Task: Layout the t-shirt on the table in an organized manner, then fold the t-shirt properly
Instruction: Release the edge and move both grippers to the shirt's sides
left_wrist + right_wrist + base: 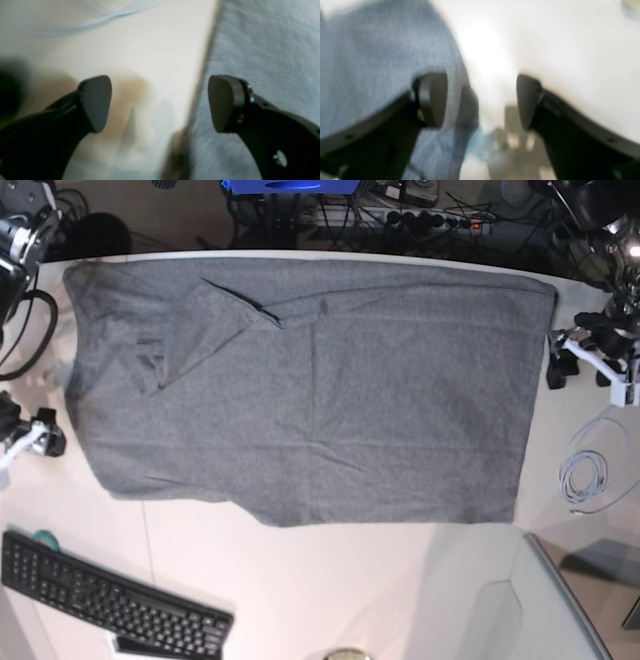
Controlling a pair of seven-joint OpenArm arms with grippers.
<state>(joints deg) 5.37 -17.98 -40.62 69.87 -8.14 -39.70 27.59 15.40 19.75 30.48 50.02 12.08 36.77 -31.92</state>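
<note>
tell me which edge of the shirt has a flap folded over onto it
The far edge of the t-shirt, toward the base view's left: a flap lies doubled back over the body there. The near and side edges lie single and flat.

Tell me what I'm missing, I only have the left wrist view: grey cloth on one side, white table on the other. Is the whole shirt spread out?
Observer: Mostly. In the base view the t-shirt lies spread across the table, but a flap near the far edge is folded over onto it.
Operator: Is the other arm holding any cloth?
Observer: No. The right gripper is open, one finger over the shirt's edge, the other over bare table.
Operator: Anything else on the table?
Observer: A black keyboard sits at the near corner on the right arm's side, clear of the shirt.
Operator: And near my arm?
Observer: A coiled pale cable lies beside the left gripper, apart from the shirt.
</note>
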